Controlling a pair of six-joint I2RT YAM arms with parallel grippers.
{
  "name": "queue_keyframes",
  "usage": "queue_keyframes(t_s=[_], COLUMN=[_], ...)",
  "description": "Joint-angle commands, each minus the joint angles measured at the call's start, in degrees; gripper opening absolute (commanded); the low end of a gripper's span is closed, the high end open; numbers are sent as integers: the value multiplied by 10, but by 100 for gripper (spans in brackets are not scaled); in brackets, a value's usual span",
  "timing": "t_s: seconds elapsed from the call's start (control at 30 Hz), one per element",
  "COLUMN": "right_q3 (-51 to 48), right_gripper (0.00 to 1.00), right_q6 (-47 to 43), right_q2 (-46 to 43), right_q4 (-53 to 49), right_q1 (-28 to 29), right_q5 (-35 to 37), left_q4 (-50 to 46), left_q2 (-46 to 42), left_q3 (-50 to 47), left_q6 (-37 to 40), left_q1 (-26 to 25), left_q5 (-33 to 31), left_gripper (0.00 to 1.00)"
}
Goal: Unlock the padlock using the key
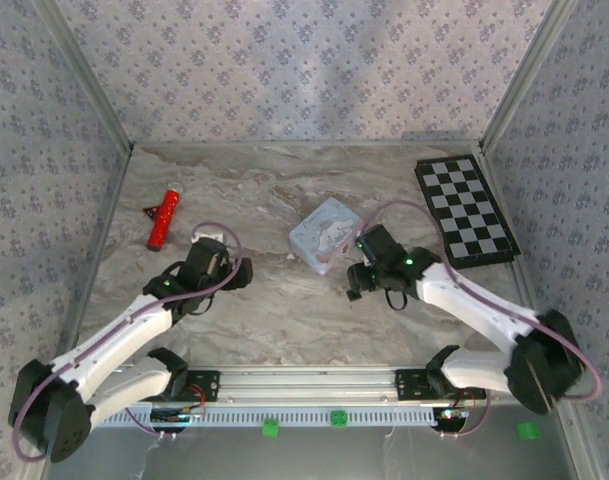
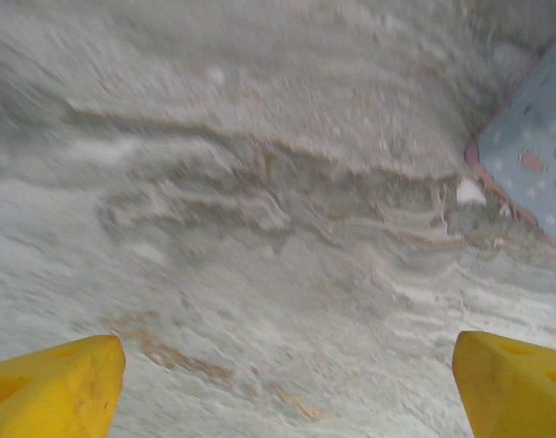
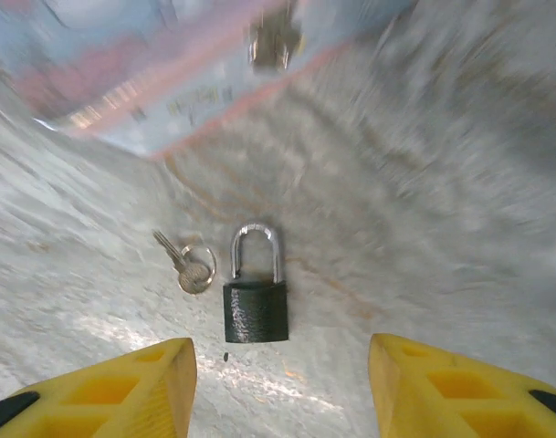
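One padlock (image 3: 256,310) just ahead of right tool (image 3: 279,356)

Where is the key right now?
In the right wrist view, the key lies on the table just left of the padlock, ahead of the right gripper.

Left arm (image 1: 114,340): white shells, black joints are seen.
Right arm (image 1: 474,305): same white-and-black; green light is lit.
Cables (image 1: 216,225): purple loops are noted.
Fingers (image 3: 122,388): yellow wedges, pocketed.
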Motion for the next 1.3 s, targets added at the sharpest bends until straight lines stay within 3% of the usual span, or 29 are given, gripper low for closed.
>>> queue_keyframes(t_s=[0.0, 0.1, 0.23, 0.37, 0.47, 0.6, 0.67, 0.77, 0.9, 1.1, 1.27], right_q3=[24, 7, -17, -34, -83, -139, -154, -176, -205, -223, -246], right_gripper=[53, 54, 55, 62, 68, 70, 71, 72, 72, 73, 73], right_q6=[-29, -48, -76, -93, -114, -147, -145, -152, -158, -154, -160], right_q2=[-90, -156, -208, -225, -241, -233, -231, -233, -215, -168, -164], right_q4=[-51, -18, 37, 64, 132, 199, 213, 249, 308, 350, 386], right_q1=[8, 7, -6, -38, -68, -109, -123, -142, -172, -185, -197], right_q5=[121, 177, 221, 265, 217, 154, 156, 148, 126, 143, 145], left_q4=[-15, 8, 83, 133, 179, 247, 294, 336, 425, 520, 599], left_q2=[-39, -62, -84, -96, -105, -81, -60, -31, 29, 117, 181], left_q3=[13, 0, -37, -65, -96, -133, -150, -141, -146, -153, -164], left_q6=[48, 49, 56, 60, 66, 9, 27, 151, 241, 311, 299], left_q1=[10, 24, 53, 90, 121, 150, 175, 200, 205, 207, 239], left_q5=[-123, -208, -290, -347, -362, -450, -436, -306, -193, -165, -105], left_gripper=[93, 100, 100, 100, 100, 100, 100, 100, 100, 100, 100])
